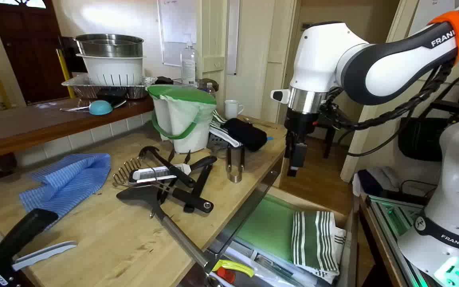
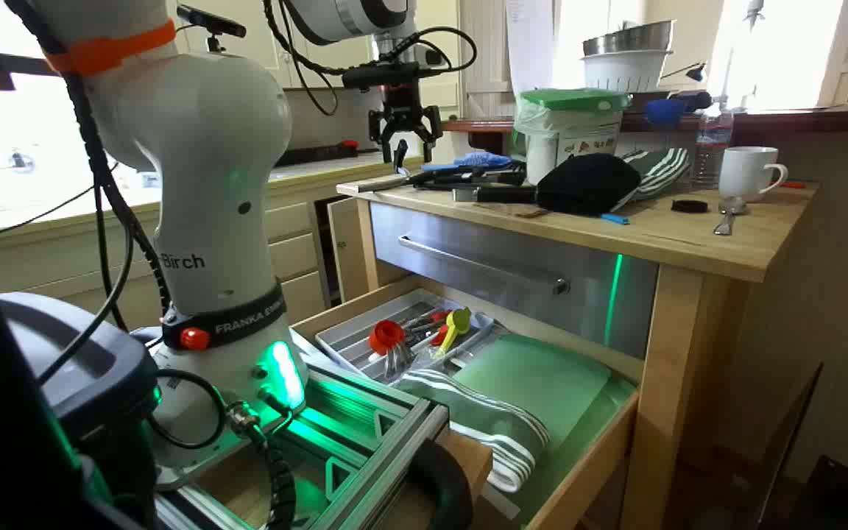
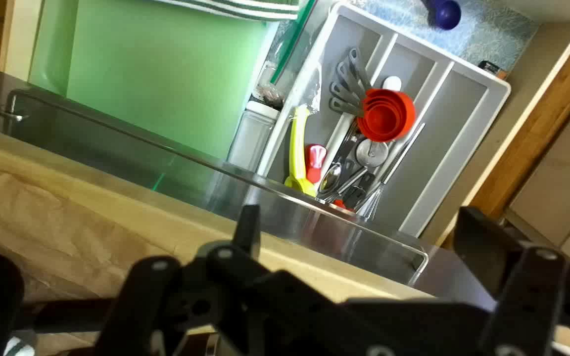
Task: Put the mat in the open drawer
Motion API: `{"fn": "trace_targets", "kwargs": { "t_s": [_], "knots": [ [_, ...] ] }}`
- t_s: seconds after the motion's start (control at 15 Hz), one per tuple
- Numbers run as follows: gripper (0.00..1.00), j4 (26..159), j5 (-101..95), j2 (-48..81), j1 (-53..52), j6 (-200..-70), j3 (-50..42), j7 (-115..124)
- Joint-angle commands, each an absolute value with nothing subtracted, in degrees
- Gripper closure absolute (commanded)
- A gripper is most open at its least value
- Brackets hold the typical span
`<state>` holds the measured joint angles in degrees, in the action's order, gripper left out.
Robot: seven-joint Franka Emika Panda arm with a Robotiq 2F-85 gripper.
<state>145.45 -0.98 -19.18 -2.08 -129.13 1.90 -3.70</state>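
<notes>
The mat (image 1: 245, 134) is a dark, soft black pad lying bunched over a striped towel on the wooden table. In an exterior view it also shows (image 2: 587, 184) near the table's front edge; I see no mat in the wrist view. The open drawer (image 1: 267, 229) has pale wood sides and a green lining, below the table's front. It also shows in an exterior view (image 2: 542, 375) and in the wrist view (image 3: 156, 74). My gripper (image 2: 400, 151) is open and empty, raised above the table's front edge, apart from the mat. In the wrist view its fingers (image 3: 356, 222) are spread wide.
The drawer holds a folded striped towel (image 2: 490, 427) and a grey utensil tray (image 3: 443, 148). A closed metal drawer with a handle (image 2: 483, 265) sits above it. On the table are black utensils (image 1: 173, 175), a blue cloth (image 1: 70, 179), a green-lidded bin (image 1: 183, 115) and a mug (image 2: 748, 173).
</notes>
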Motion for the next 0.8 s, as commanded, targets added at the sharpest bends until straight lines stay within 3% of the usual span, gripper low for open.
{"fn": "trace_targets", "kwargs": {
  "t_s": [0.0, 0.47, 0.73],
  "knots": [
    [0.00, 145.38, -1.05, -19.18, -2.25, -129.02, 1.75, -3.63],
    [0.00, 141.12, -13.68, -11.57, 2.17, -152.64, 1.67, -5.26],
    [0.00, 135.54, -32.54, -4.58, 14.86, -162.91, 6.58, 0.41]
  ]
}}
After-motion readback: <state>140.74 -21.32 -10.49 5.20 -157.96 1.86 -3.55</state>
